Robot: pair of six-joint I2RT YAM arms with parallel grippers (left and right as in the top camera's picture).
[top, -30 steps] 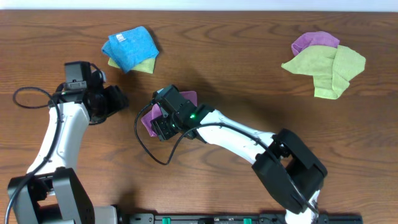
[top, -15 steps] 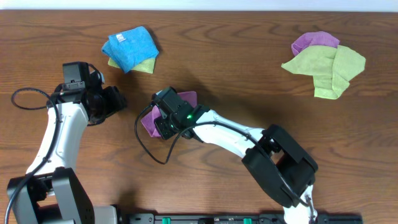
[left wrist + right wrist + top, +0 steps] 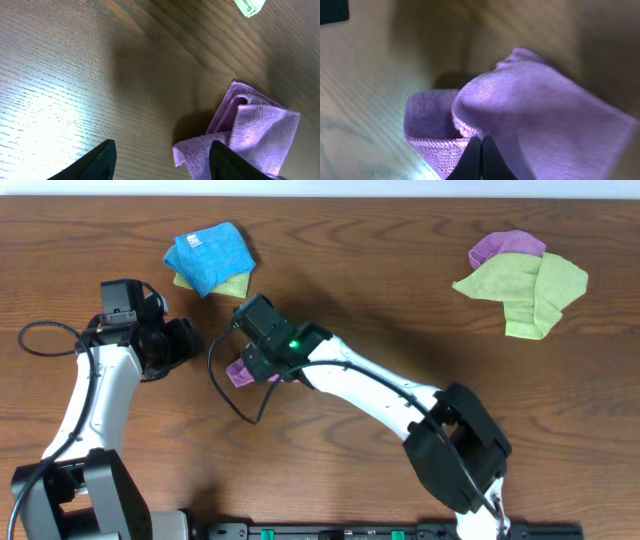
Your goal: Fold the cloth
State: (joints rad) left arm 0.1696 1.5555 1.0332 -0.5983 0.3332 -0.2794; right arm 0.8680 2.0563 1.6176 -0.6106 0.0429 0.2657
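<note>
Low in the right wrist view, our right gripper (image 3: 481, 147) grasps the purple cloth (image 3: 545, 125); our left gripper (image 3: 162, 152) hangs released beside it.

The right gripper (image 3: 481, 150) appears at the bottom centre, its two dark fingertips pressed together with no gap. They pinch the hemmed edge of the purple cloth (image 3: 545, 125). The cloth is doubled over, with a lower layer protruding to the left. It rests on the wooden table (image 3: 365, 75). A dark object (image 3: 332, 10) occupies the top-left corner.
</note>
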